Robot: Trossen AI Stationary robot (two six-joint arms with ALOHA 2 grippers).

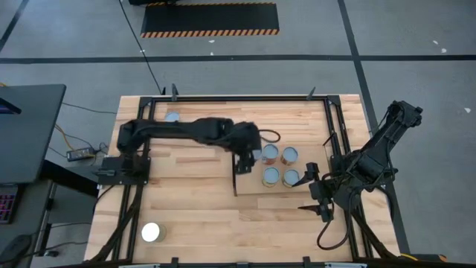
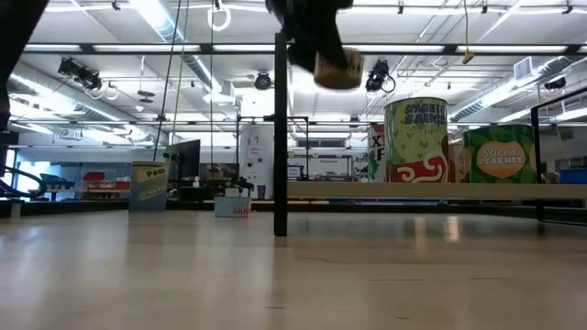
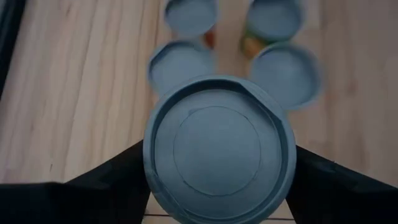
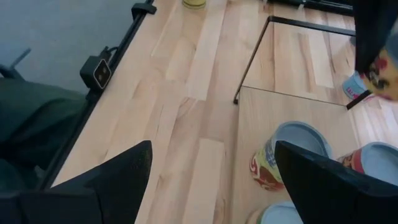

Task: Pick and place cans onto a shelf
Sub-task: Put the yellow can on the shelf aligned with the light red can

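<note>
High view: the left arm reaches across the table to the shelf, its gripper hanging over the shelf's near edge, just beside the four cans that stand there in a square; the left wrist view shows a can pinched between the two dark fingers, its blue-grey top facing the camera, and the four shelf cans lie just beyond it, two nearer and two farther; in the low view the held can hangs high in the air, clear of the shelf board, with the dark upright strip just beside and below it; the right arm waits at the far side of the shelf from the left gripper, its gripper near the shelf's corner with fingers spread wide and nothing between them, shelf cans lying just ahead of it; one can sits well behind the left arm near the table's back edge, and a glaring white one stands well apart near the front edge.
</note>
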